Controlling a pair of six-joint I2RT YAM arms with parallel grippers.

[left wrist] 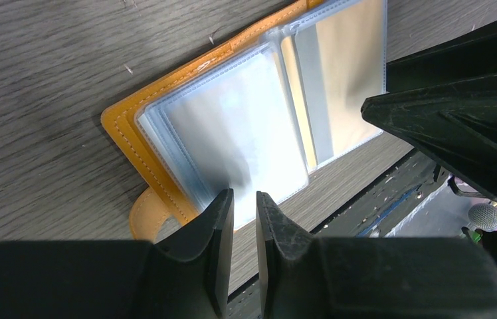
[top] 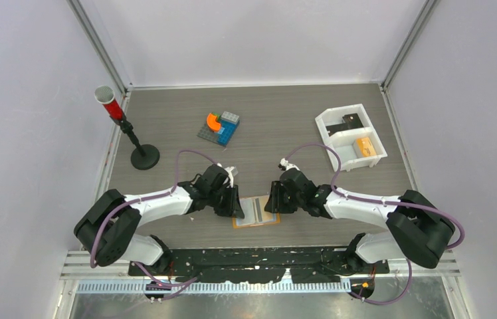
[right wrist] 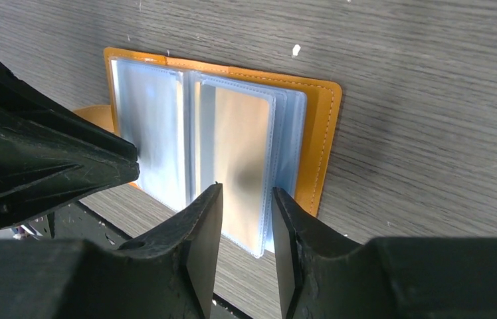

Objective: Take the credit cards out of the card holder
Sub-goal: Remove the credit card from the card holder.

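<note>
The card holder (top: 257, 212) lies open, sleeves up, at the near edge of the counter (top: 286, 126). The left tool (left wrist: 244, 199) hangs over the holder's left half with its jaws a thin slit apart; whether they pinch a sleeve, I cannot tell. The right tool (right wrist: 246, 194) stands open at the holder's right half, its fingers flanking the outer edge of a sleeve with a card (right wrist: 239, 146) inside.

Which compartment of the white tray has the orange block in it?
The white tray's compartment nearer the arms holds the orange block; the farther compartment holds something dark instead.
</note>
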